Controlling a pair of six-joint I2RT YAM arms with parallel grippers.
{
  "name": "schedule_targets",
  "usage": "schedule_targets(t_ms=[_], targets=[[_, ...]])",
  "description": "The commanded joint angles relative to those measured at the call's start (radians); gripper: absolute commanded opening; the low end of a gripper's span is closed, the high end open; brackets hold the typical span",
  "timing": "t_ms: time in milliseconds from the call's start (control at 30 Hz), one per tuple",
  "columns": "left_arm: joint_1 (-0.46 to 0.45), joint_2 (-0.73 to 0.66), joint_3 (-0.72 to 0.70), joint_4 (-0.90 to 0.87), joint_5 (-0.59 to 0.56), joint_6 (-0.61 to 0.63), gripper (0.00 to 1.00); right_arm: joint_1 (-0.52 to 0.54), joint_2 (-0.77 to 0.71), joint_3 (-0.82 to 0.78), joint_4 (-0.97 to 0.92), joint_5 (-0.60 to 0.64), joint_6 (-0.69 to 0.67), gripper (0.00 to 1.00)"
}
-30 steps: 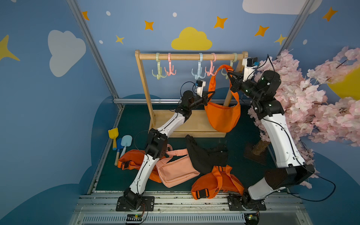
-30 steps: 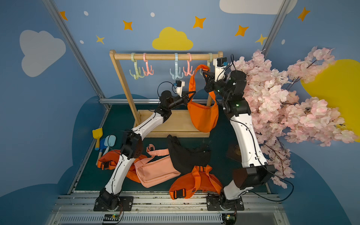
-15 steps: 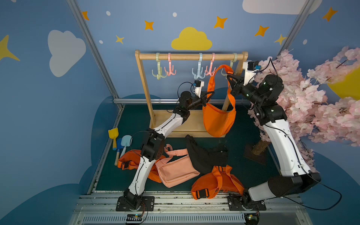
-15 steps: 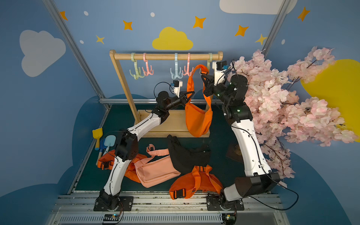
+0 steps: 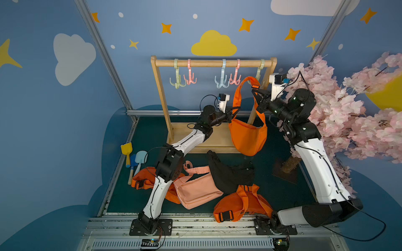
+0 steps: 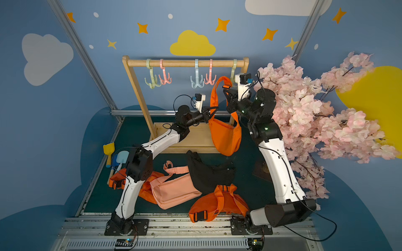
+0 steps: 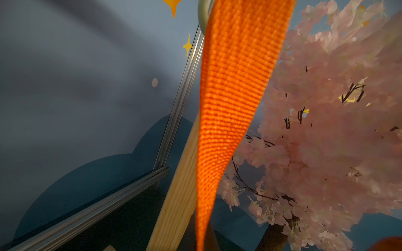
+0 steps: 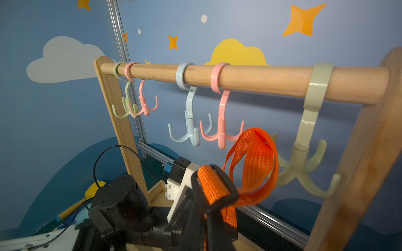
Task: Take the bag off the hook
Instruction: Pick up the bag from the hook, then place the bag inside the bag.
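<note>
Both pairs of jaws are pinching tight on webbing. The left gripper (image 5: 234,112) is clamping the strap (image 5: 237,95) low down, just above where it meets the orange bag (image 5: 248,137). The right gripper (image 5: 255,90) is clamping the same strap high up, right at its black buckle (image 8: 215,191).

The bag's body is dangling in the air between the two arms, over the right end of the rack's wooden base (image 5: 195,134) and not touching it. The strap's top loop is riding up at the right end of the rail (image 5: 208,63), just beside the beige hook (image 8: 302,156) and next to the pink hook (image 8: 220,130). In the right wrist view the loop is overlapping one beige prong, and whether it is catching on that prong or passing in front of it cannot be told.

In the left wrist view the strap is running taut past the rack's right post (image 7: 178,195), with the blossom tree (image 7: 326,130) behind it.

A peach bag (image 5: 195,191), a black bag (image 5: 230,176) and two more orange ones are lying on the dark mat (image 5: 282,191) near its front edge, with toy shovels (image 5: 130,156) at its left edge.
</note>
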Motion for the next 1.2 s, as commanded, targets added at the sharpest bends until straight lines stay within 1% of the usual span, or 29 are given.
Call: schedule_targets(t_ms=[0, 233, 400, 633, 800, 933, 1167], targets=[[0.0, -0.087, -0.052, 0.068, 0.015, -0.012, 0.04, 0.011, -0.056, -0.028, 0.044, 0.023, -0.01, 0.0], [-0.011, -0.186, -0.225, 0.116, 0.004, 0.014, 0.04, 0.026, -0.113, -0.07, 0.001, 0.036, -0.035, 0.0], [-0.03, -0.262, -0.347, 0.144, -0.003, 0.045, 0.04, 0.035, -0.174, -0.133, -0.023, 0.049, -0.046, 0.0], [-0.062, -0.368, -0.528, 0.208, 0.008, 0.083, 0.04, 0.065, -0.273, -0.232, -0.034, 0.074, -0.029, 0.0], [-0.084, -0.471, -0.665, 0.218, 0.008, 0.123, 0.04, 0.088, -0.313, -0.256, -0.095, 0.076, -0.012, 0.0], [-0.093, -0.579, -0.744, 0.156, 0.014, 0.152, 0.04, 0.105, -0.334, -0.269, -0.159, 0.081, -0.004, 0.0], [-0.126, -0.747, -0.833, -0.077, 0.031, 0.207, 0.04, 0.113, -0.363, -0.308, -0.272, 0.121, 0.02, 0.0]])
